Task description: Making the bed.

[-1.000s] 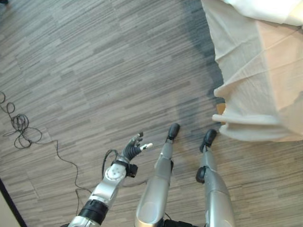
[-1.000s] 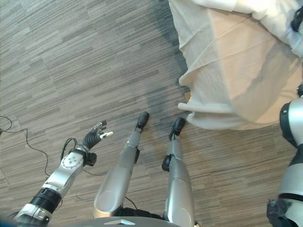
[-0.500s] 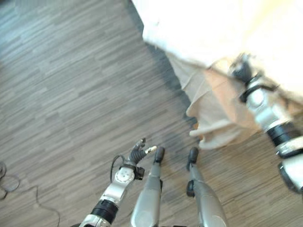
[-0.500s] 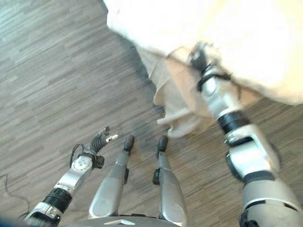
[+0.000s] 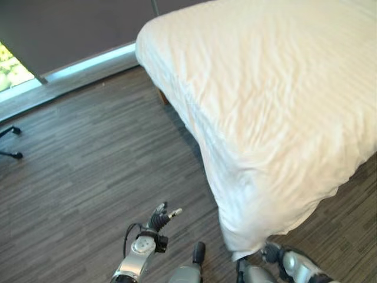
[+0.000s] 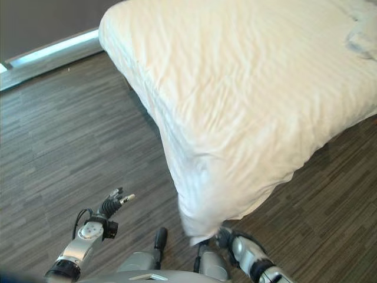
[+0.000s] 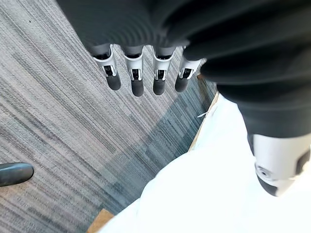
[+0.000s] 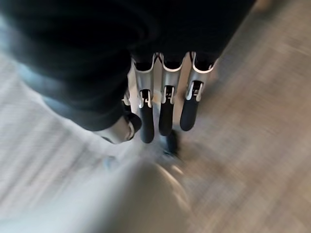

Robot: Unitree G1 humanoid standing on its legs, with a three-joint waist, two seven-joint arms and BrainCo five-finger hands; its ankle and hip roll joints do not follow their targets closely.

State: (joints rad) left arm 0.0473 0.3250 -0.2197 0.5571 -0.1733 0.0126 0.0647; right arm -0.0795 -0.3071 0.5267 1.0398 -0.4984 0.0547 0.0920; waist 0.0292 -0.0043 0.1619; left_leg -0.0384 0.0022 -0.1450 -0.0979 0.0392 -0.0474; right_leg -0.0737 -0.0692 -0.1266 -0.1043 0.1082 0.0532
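Both hands' fingers hung straight, empty: left hand (image 5: pixel 159 219) over the floor (image 5: pixel 88 159), right hand (image 6: pixel 227 237) beside the duvet (image 5: pixel 277 112) corner. The view had lifted from the floor; the duvet lay spread, apparently nearly done.

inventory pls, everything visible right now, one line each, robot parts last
bed cover: 1, cream-white, wrinkled, spread over the bed on the robot's right, near corner hanging down toward the floor
pillow or bunched bedding: 1, white, far right edge of the bed; too little shows to tell which
bed frame: wooden tan corner piece poking out under the cover, seen in the left wrist view
floor: grey wood-grain planks, left of and in front of the bed
window strip: bright band along the base of the dark far wall
left hand: open, fingers relaxed, over bare floor, holding nothing
right hand: low beside the hanging cover corner, fingers straight
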